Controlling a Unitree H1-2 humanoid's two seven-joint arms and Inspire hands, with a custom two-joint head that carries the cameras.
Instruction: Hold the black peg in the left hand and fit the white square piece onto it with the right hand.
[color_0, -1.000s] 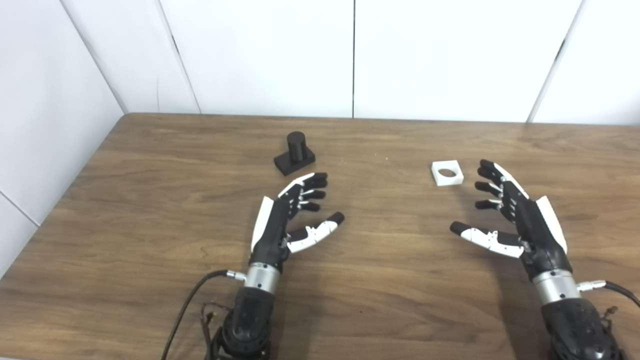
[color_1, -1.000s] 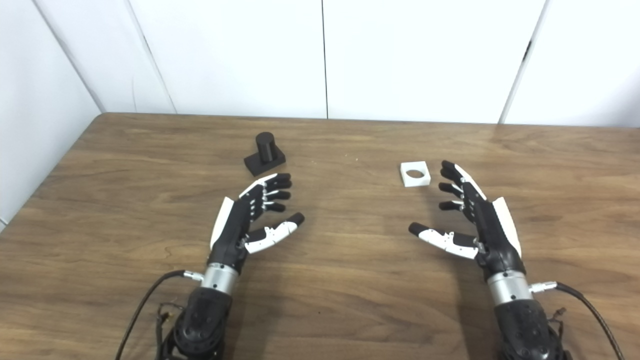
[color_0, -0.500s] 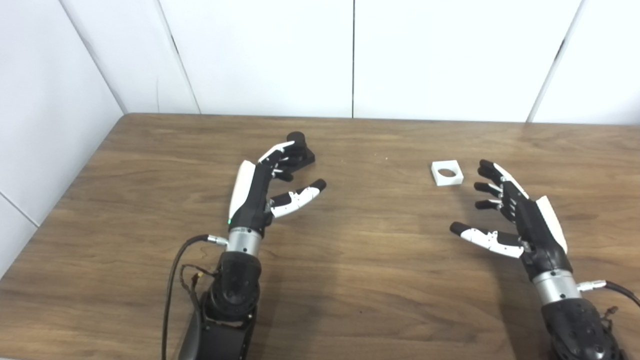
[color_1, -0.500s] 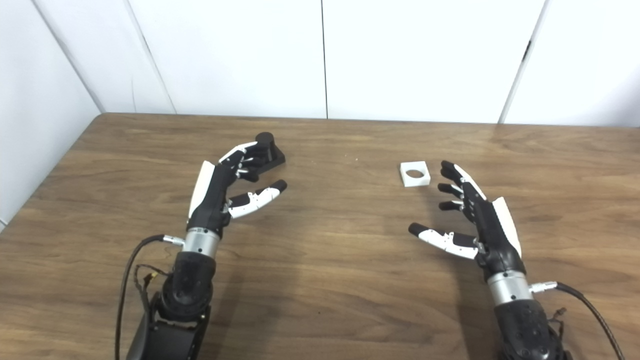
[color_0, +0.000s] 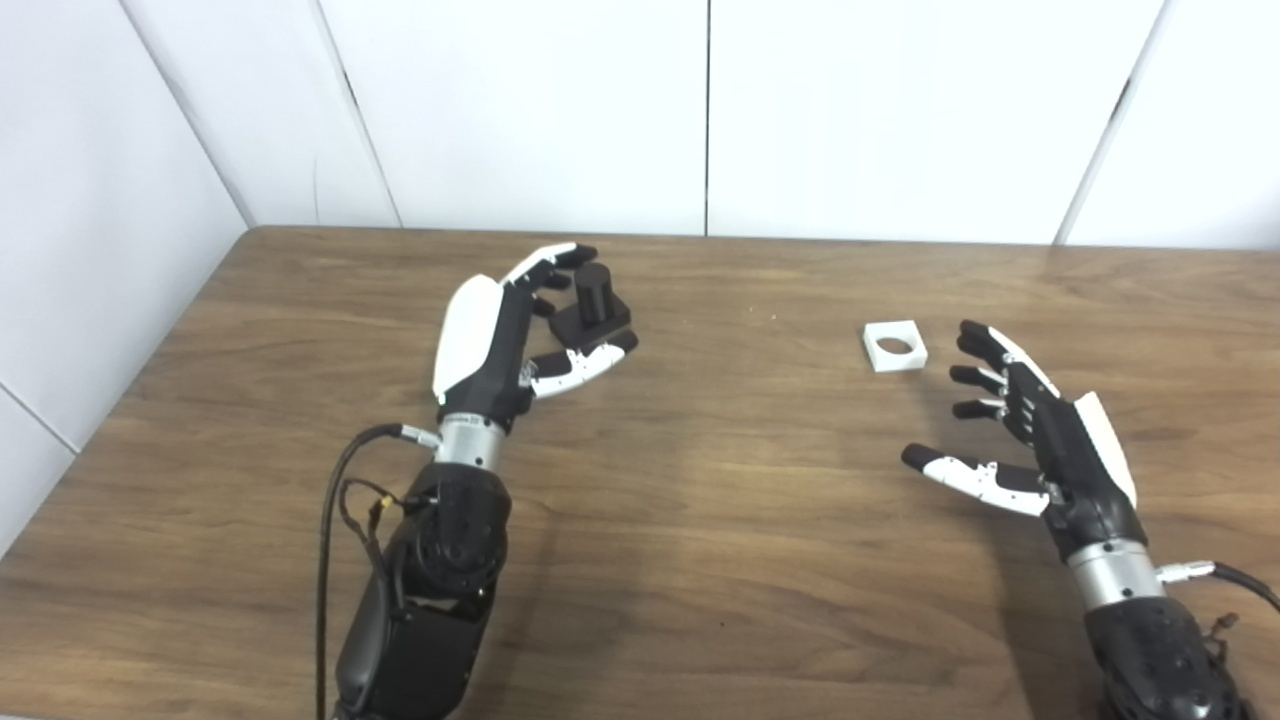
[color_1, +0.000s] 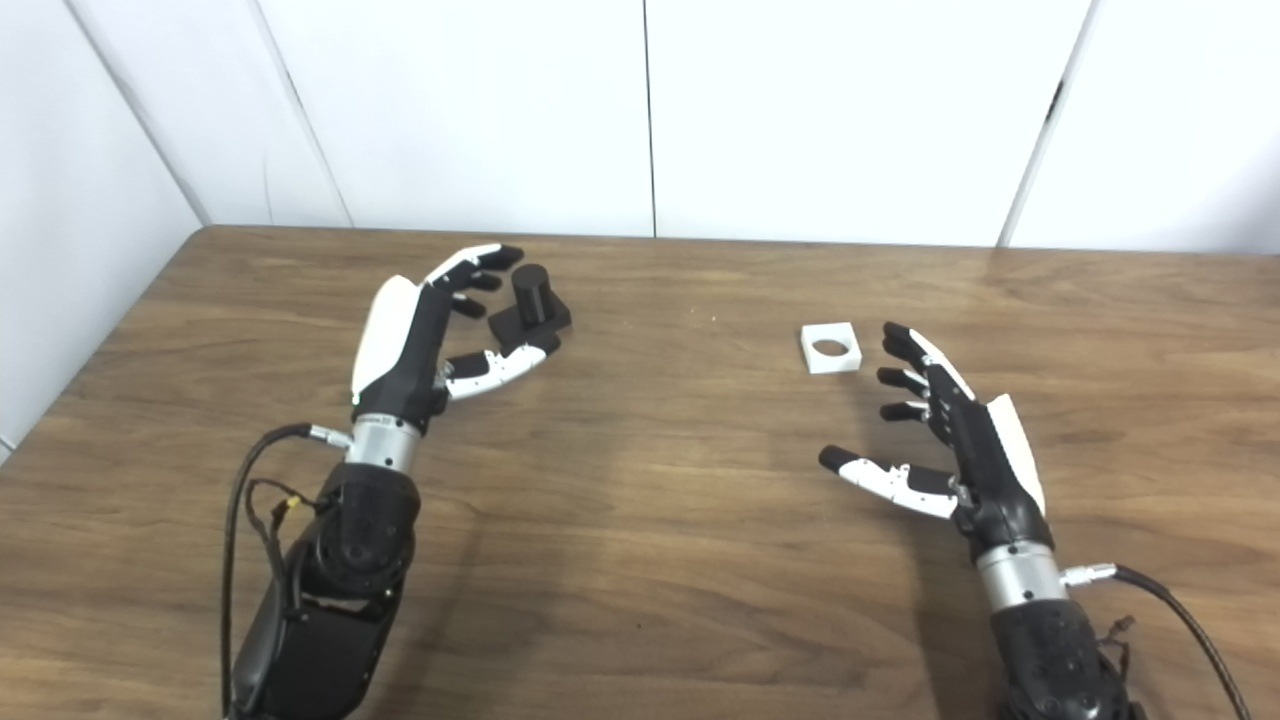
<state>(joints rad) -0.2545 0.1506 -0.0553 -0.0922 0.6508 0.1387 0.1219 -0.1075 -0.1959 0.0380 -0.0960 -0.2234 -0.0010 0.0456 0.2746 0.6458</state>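
The left hand (color_0: 500, 340) reaches out over the far left part of the wooden worktop (color_0: 700, 520), its fingers spread and cupped around the peg (color_0: 592, 305) without being closed on it. The long fingers (color_0: 555, 265) curve past the far left side of the peg, while the thumb (color_0: 585, 360) lies along the near edge of the peg's flat square base. Whether the thumb actually touches the base cannot be told; the fingers stand clear of the upright round post. The peg sits on the worktop, post pointing up, in the gap between fingers and thumb.

The right hand (color_0: 1030, 430) rests low over the right side of the worktop, palm turned inward, its fingers apart and holding nothing. Its thumb (color_0: 950, 470) points toward the middle of the worktop. The white piece (color_0: 894, 346) lies flat just beyond and slightly inward of this hand's fingertips (color_0: 970, 350), near them but not touching. It is a small square with a round hole through its middle.

The peg and the white piece are well apart, each by its own hand. A dark cable (color_0: 335, 500) loops beside the left forearm, and another (color_0: 1240, 580) leaves the right wrist toward the edge of view.
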